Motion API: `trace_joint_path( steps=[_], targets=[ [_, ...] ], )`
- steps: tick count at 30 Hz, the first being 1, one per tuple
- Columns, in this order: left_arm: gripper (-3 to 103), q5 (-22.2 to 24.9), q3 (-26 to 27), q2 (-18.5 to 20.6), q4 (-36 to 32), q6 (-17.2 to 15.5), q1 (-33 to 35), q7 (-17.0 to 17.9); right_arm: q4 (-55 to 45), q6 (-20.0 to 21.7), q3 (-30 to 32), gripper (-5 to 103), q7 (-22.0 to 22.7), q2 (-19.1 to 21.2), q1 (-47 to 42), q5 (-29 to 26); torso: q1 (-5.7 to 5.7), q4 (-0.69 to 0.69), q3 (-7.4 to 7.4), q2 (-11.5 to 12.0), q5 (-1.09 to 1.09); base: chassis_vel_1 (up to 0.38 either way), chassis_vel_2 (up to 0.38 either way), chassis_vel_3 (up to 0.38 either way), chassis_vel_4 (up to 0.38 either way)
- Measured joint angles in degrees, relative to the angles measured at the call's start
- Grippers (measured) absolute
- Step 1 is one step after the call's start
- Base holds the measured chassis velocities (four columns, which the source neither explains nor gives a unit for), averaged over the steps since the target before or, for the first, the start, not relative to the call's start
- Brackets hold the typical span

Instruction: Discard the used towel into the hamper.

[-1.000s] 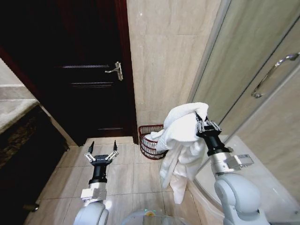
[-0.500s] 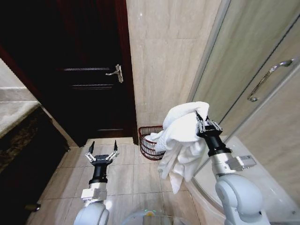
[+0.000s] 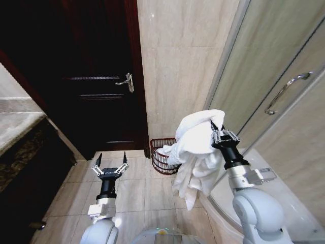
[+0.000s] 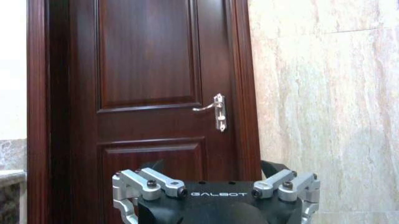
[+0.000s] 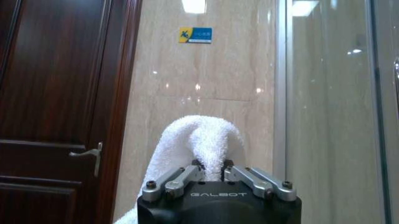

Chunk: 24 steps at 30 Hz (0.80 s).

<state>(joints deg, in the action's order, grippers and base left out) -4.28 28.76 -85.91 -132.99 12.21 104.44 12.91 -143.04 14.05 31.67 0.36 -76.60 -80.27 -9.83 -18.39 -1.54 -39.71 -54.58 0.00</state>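
white terry towel (image 3: 197, 147) hangs lengthwise from the right gripper (image 3: 219, 133), fingers clamped on its fold. the round dark red-brown wire-mesh hamper (image 3: 162, 154) stands on the floor ahead-left, probably well below it. left gripper (image 3: 109, 160) idles, fingers spread.

Hamper (image 3: 161, 152): right side and part of the rim hidden behind the towel (image 3: 195, 152); contents too small to make out. Right gripper (image 3: 219, 133): fingertips buried in the towel folds; in the right wrist view the towel's (image 5: 198, 149) hanging part is cut off by the gripper body. Left gripper (image 4: 215, 186): fingertips partly hidden behind the finger links in the left wrist view. Wall sign (image 5: 195, 34): lettering too small to read.
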Motion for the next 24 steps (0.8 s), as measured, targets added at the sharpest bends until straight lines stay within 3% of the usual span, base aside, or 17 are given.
trace_joint_path(
  steps=[24],
  targets=[
    [100, -0.14, -0.16, 0.11, 1.64, 0.13, -0.33, -0.37, 0.28, 0.21, 0.01, 12, -1.58, 0.4, 0.89, 0.63, -2.96, 0.0, -3.69, -6.65, 0.0, 0.0, 0.0, 0.0, 0.0]
  ],
)
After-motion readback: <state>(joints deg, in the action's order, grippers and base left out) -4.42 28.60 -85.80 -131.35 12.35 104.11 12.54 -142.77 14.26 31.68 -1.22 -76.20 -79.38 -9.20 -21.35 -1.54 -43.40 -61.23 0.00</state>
